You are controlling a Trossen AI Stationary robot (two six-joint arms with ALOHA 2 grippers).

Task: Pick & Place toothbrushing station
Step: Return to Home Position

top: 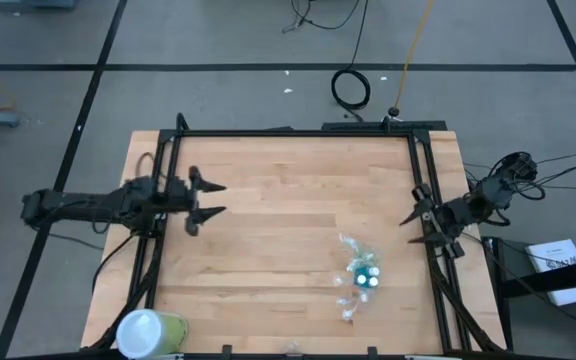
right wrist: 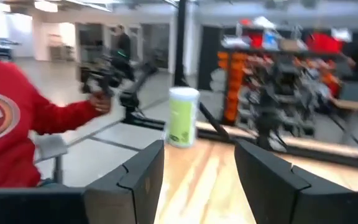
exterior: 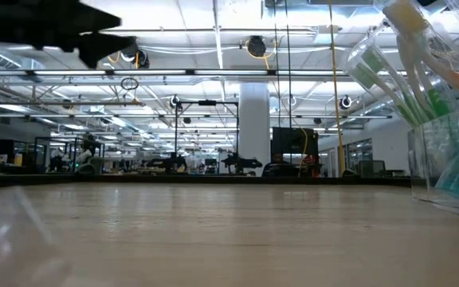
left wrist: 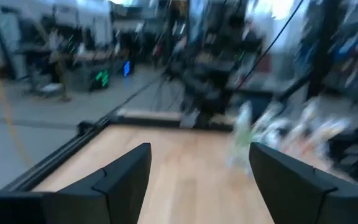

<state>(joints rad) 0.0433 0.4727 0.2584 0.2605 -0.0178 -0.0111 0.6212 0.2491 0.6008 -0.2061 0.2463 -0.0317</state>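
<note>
The toothbrushing station (top: 360, 278), a small clear holder with white, green and orange toothbrushes and teal tubes, stands on the wooden table toward its near right. In the low view the station (exterior: 441, 119) shows close up at the right, the brushes leaning in the holder. It is a blur in the left wrist view (left wrist: 272, 130). My left gripper (top: 211, 199) hangs open over the table's left side, pointing level toward the right edge, far from the station. My right gripper (top: 414, 229) is open at the table's right edge, above and beyond the station, touching nothing.
A large yellow-green container with a white top (top: 148, 332) stands at the table's near left corner and shows in the right wrist view (right wrist: 182, 116). A black frame (top: 298, 132) borders the table. A person in a red top (right wrist: 11, 124) is off the table's near side.
</note>
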